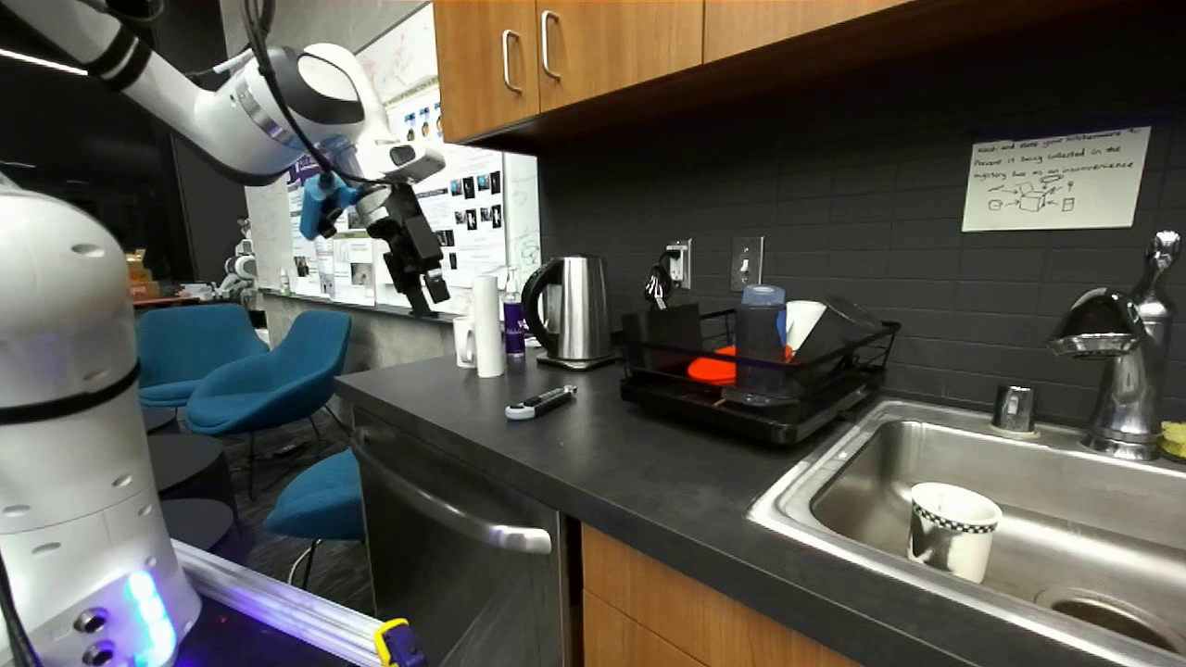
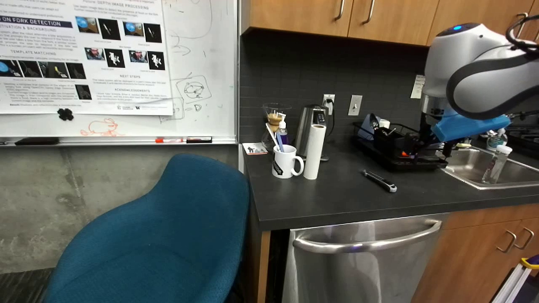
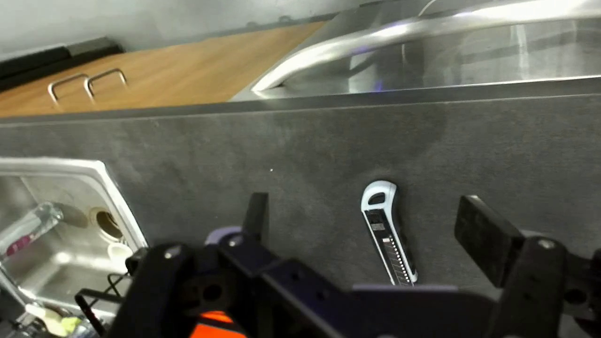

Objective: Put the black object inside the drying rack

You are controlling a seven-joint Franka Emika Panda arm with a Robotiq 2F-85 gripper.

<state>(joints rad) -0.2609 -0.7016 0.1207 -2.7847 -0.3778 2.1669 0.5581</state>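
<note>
As it is small, low and largely black, the snap-off utility knife (image 3: 386, 234) on the countertop (image 3: 305, 155) seems to be the black object the task means, for all its pale grey edging. It lies flat, apart from the drying rack (image 1: 709, 412), its ringed end toward the counter's front edge. What the coming move turns on is plain in the wrist view: the knife shows in the gap of the gripper (image 3: 371, 227), a little nearer the finger (image 3: 488, 241) farther from the sink (image 3: 114, 199), and its long axis runs roughly crosswise to the line between the jaws. These are spread wide and grasp nothing. Closing should therefore meet the long sides, I judge, with at most a slight turn and a small sideways shift.

Height is what that view cannot give. In an exterior view the gripper (image 1: 428, 295) hangs well above the counter, so a descent is presumably due first. The gripper's body covers the blade end in the wrist view, yet both exterior views show the knife whole. In an exterior view the rack's load can be made out, among it a translucent tumbler (image 1: 762, 338) and an orange-red item (image 1: 712, 369); the wrist view has only a bend of its black wire and an orange patch (image 3: 213, 332). A clear bottle (image 2: 497, 165) leans in the sink in an exterior view and the wrist view.
</note>
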